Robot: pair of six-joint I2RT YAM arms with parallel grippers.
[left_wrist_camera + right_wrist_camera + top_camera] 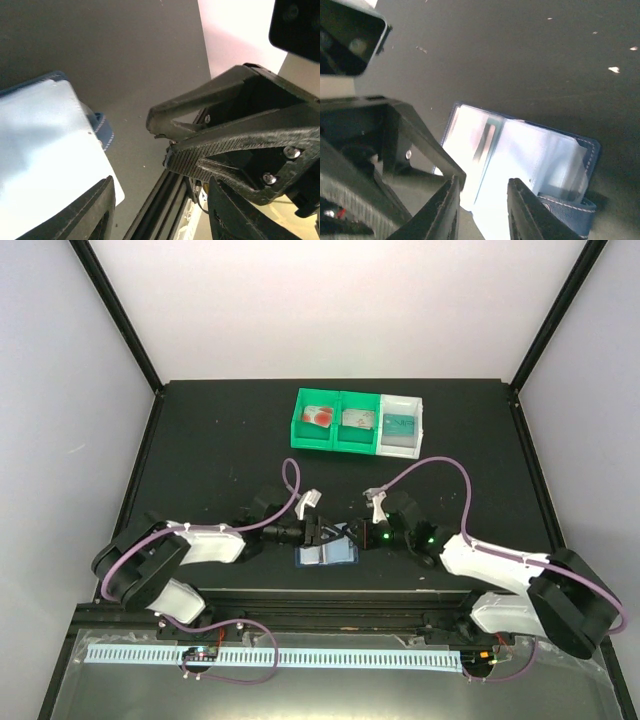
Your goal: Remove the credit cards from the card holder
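The card holder (328, 556) lies open on the black table near its front edge, navy cover down and pale blue pockets up (530, 155). Its pale page fills the left of the left wrist view (45, 150). My left gripper (321, 535) hovers at the holder's left edge, open (161, 182), one finger (87, 215) over the page corner. My right gripper (356, 533) is at the holder's right side, open (484, 181), with nothing between its fingers and the pale pockets below them. Three credit cards lie in the trays: white with red circles (319, 417), greyish (357, 419), teal (400, 425).
A green two-compartment tray (297, 430) and a white tray (419, 410) stand side by side at the back of the table. The table's front rail (165, 210) runs just in front of the holder. Each gripper's frame shows close in the other's wrist view (235, 130).
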